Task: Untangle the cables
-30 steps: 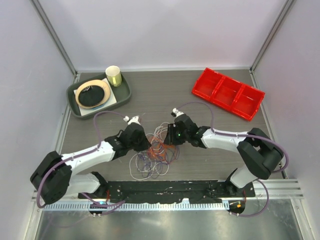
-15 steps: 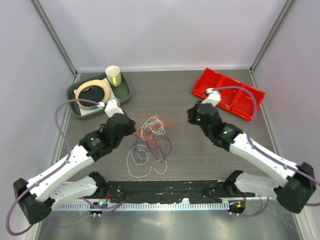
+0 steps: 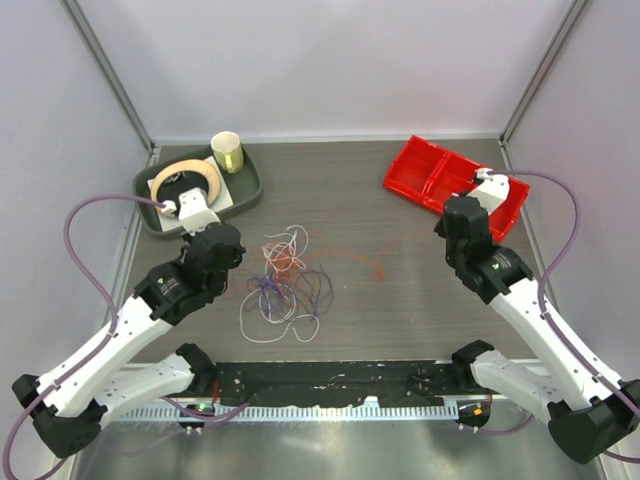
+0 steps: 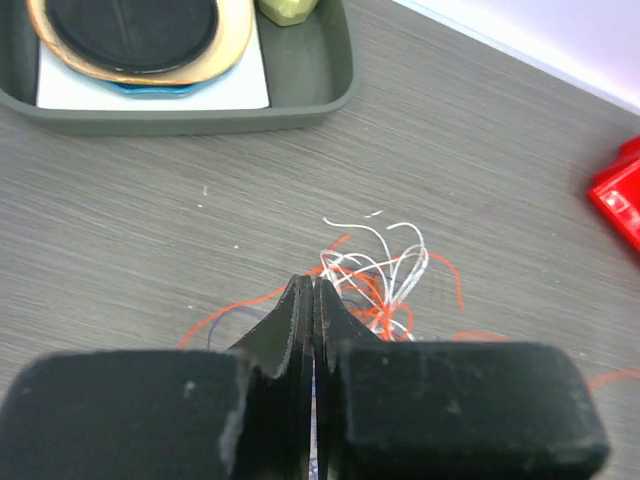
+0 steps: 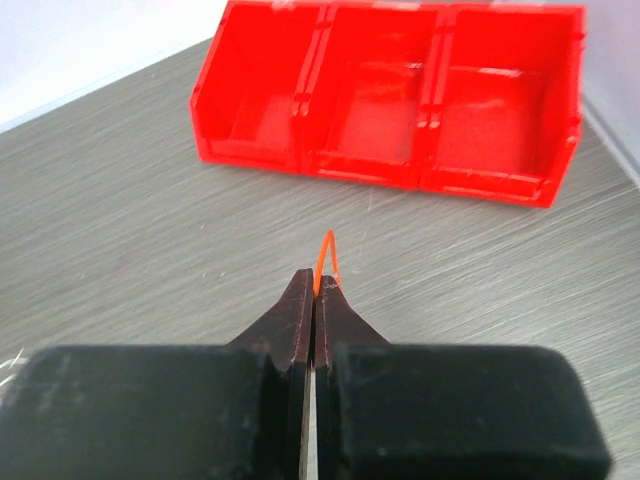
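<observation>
Grey wood-grain table [image 3: 400,300], pale walls [image 3: 350,60]; I see left gripper [image 4: 313,283] pressed together, right gripper [image 5: 313,276] pinching orange cable [image 5: 326,245] before red bin [image 5: 380,172].

Grey wood-grain table [image 3: 400,310] between plain pale walls [image 3: 330,60]

The left arm [image 3: 110,345] and right arm [image 3: 545,335] are spread apart. The left gripper [image 4: 313,287] is closed; the right gripper [image 5: 314,280] is clamped on an orange cable [image 5: 327,248].
</observation>
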Tool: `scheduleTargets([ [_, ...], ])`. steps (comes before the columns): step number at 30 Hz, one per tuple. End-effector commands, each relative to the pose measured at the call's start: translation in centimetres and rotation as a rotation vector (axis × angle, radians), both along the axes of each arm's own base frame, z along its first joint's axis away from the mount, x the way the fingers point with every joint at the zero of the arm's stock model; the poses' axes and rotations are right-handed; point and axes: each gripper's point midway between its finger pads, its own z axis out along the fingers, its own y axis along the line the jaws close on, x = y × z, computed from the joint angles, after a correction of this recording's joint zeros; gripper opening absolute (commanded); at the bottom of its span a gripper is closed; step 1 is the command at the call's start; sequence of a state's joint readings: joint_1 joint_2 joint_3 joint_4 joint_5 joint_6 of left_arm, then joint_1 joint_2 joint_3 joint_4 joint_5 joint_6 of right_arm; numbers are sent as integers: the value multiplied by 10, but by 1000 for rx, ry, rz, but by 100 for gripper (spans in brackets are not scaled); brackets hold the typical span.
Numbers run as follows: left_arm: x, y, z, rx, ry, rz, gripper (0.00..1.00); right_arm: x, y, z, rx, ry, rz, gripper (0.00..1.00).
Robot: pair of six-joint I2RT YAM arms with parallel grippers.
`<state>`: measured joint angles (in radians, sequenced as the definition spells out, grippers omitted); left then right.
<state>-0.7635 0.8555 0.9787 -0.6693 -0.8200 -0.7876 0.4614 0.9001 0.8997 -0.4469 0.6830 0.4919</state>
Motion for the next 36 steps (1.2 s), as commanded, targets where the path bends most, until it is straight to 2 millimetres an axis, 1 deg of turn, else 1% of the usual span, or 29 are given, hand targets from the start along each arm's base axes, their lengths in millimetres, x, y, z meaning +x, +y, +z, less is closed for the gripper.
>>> scheduleTargets([
  [1,-7,34,-14,111,28,145,0,7,-34,51,-48,-66,-151,1],
  [2,-10,41,-16,91,27,202,0,8,-39,71,-50,-88,-182,1],
  [4,-15,57,-26,132,60,268,0,6,-55,73,-115,-56,-283,1],
  [6,-14,57,-33,120,73,268,0,10,-56,91,-123,-84,-276,1],
  [7,-11,50,-43,94,88,242,2,15,-48,96,-103,-99,-227,1],
  [8,-10,43,-48,76,101,215,9,17,-44,109,-81,-134,-202,1],
  [9,-8,37,-54,71,114,182,19,21,-41,125,-55,-183,-187,1],
  [10,-3,27,-63,47,113,146,54,22,-39,137,-49,-206,-174,1],
  [11,-4,11,-75,11,152,69,66,23,-38,165,-27,-261,-169,1],
  [12,-3,3,-81,-3,166,36,72,23,-40,181,-24,-289,-173,1],
  [13,-2,-6,-91,-26,179,7,83,22,-43,198,-32,-314,-182,1],
  [14,-3,-18,-101,-48,213,-41,90,22,-47,230,-20,-371,-206,1],
  [15,-3,-25,-108,-55,228,-76,99,23,-48,245,-22,-394,-211,1],
  [16,1,-36,-114,-77,223,-114,100,24,-48,260,-30,-414,-208,1],
  [17,2,-45,-120,-78,237,-160,100,24,-48,289,-32,-460,-200,1],
  [19,2,-71,-123,-105,237,-301,100,27,-31,311,-25,-494,-91,1],
  [21,1,-87,-121,-125,235,-384,100,25,-10,339,-1,-547,48,1],
  [22,4,-94,-116,-133,202,-421,100,24,-5,348,3,-565,82,1],
  [23,5,-96,-114,-129,188,-437,100,16,-5,366,14,-609,97,1],
  [25,7,-103,-106,-142,155,-474,100,19,-1,382,6,-644,115,1],
  [26,7,-105,-104,-121,143,-504,100,7,-3,405,24,-709,122,1],
  [27,6,-110,-100,-110,129,-547,100,6,0,412,36,-732,138,1],
  [28,1,-128,-87,-130,89,-662,100,8,11,417,44,-748,198,1],
  [30,-13,-152,-71,-34,-13,-928,100,5,30,421,85,-764,303,1],
  [31,-18,-168,-50,-13,-121,-1044,100,2,41,420,94,-763,368,1],
  [32,-36,-184,-40,-10,-184,-1194,100,7,50,410,106,-735,401,1],
  [33,-38,-189,-31,61,-271,-1262,100,7,53,406,117,-727,419,1],
  [34,-38,-198,-15,71,-348,-1288,100,8,57,402,128,-715,433,1],
  [36,-24,-205,-18,135,-336,-1285,100,7,64,397,134,-705,475,1],
])
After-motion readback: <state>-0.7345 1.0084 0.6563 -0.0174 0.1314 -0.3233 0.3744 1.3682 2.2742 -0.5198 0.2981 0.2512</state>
